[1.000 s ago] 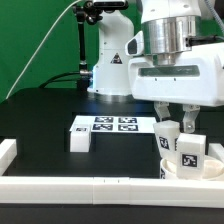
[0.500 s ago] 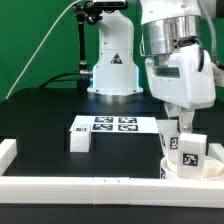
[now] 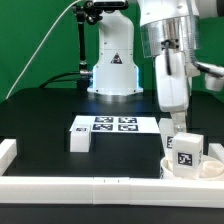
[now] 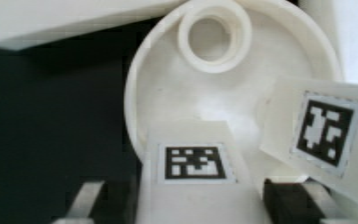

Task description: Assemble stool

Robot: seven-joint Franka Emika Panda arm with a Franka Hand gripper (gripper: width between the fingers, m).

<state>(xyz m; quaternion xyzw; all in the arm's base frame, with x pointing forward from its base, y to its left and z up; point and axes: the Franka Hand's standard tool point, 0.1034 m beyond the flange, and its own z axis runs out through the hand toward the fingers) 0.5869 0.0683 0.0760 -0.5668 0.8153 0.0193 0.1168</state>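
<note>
The round white seat [image 3: 176, 168] lies at the exterior view's right, close to the front rail. A tagged white leg [image 3: 188, 150] stands upright in it. My gripper [image 3: 172, 122] hangs straight down over the seat, shut on a second white leg [image 3: 169, 130] that stands just behind the first. In the wrist view my dark fingers [image 4: 302, 196] flank that tagged leg [image 4: 197, 163], gripper [image 4: 194, 200] closed on its sides. Past it show the seat's curved wall [image 4: 149, 90] and a round socket [image 4: 211, 35]. The other leg's tag [image 4: 329, 125] sits alongside.
A third loose leg [image 3: 79, 138] lies on the black table beside the marker board [image 3: 113, 124]. White border rails run along the front [image 3: 70, 186] and the left [image 3: 8, 150]. The arm's base [image 3: 112, 65] stands behind.
My hand has turned about its vertical axis over the seat, from broad side on to narrow side on. It stays shut on the leg.
</note>
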